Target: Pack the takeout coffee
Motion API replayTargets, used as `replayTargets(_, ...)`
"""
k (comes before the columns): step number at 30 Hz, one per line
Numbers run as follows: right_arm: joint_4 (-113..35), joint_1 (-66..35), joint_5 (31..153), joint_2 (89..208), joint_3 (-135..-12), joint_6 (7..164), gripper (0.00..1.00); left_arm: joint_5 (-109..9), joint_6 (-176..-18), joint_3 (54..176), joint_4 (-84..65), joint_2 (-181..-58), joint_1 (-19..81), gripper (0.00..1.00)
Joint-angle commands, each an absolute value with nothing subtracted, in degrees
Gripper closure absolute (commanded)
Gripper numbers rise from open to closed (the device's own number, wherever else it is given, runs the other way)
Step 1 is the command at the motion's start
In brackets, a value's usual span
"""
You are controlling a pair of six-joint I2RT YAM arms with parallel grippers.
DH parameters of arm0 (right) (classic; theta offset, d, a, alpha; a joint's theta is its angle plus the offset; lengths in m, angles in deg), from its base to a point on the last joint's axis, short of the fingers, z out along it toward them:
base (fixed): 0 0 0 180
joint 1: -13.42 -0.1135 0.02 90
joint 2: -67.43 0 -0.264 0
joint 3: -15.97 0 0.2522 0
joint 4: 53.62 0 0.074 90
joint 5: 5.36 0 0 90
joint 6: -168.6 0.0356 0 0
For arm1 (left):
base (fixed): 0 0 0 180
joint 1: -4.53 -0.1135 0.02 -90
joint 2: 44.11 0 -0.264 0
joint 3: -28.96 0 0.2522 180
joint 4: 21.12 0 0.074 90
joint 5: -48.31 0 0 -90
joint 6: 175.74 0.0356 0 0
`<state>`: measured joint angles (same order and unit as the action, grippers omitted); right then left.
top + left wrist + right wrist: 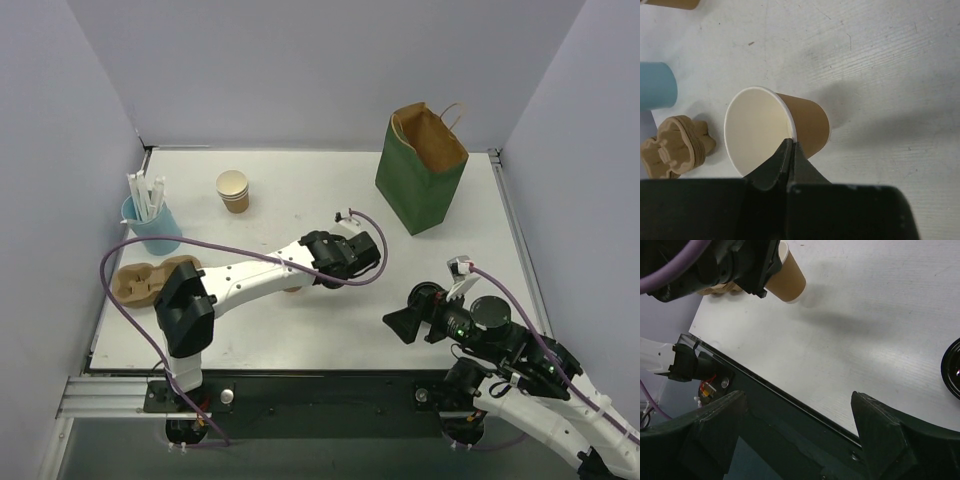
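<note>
Left pincer [790, 144] is clenched on the rim of a lidless cup [807, 125], tilted over the table [880, 75] mid-frame; right pincer [797, 400] gapes empty. No lidded takeout coffee shows. Such a thin rim pinch wants slow, level carrying.

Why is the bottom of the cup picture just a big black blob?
Left wrist view: that blob is the left gripper, too close to be sharp, pinching the paper cup; right wrist view: a soft shadow lies on the table.
</note>
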<state>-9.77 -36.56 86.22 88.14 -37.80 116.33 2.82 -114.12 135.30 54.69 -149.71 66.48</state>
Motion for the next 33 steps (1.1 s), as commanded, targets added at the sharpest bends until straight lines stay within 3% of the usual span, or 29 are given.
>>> replayTargets(1,-7.0,-36.9,84.8,86.9,-38.4,117.8,0.11,2.3,-120.9,133.1,49.8,-149.1,68.8,1.0)
replayTargets(13,-3.5,-36.9,81.5,86.6,-40.1,118.4,0.11,-0.9,-122.9,132.5,45.9,-153.8,71.3,1.0)
replayTargets(19,-2.8,-36.9,80.3,87.2,-40.8,118.9,0.12,-4.1,-122.4,132.7,45.5,-151.1,71.3,0.71)
replayTargets(21,-2.8,-36.9,80.3,87.9,-41.0,119.2,0.12,-5.4,-121.4,133.0,45.0,-148.5,71.2,0.54)
replayTargets(28,-2.7,-36.9,75.9,91.9,-41.7,120.1,0.14,-16.4,-116.2,129.7,38.3,-137.2,65.2,0.39)
replayTargets(31,-1.5,-36.8,71.8,95.6,-42.6,120.4,0.16,-26.6,-112.5,123.9,32.1,-129.2,58.9,0.36)
replayTargets(33,-0.5,-36.9,68.0,99.4,-43.6,120.5,0.18,-32.2,-110.6,120.1,30.2,-123.7,54.0,0.26)
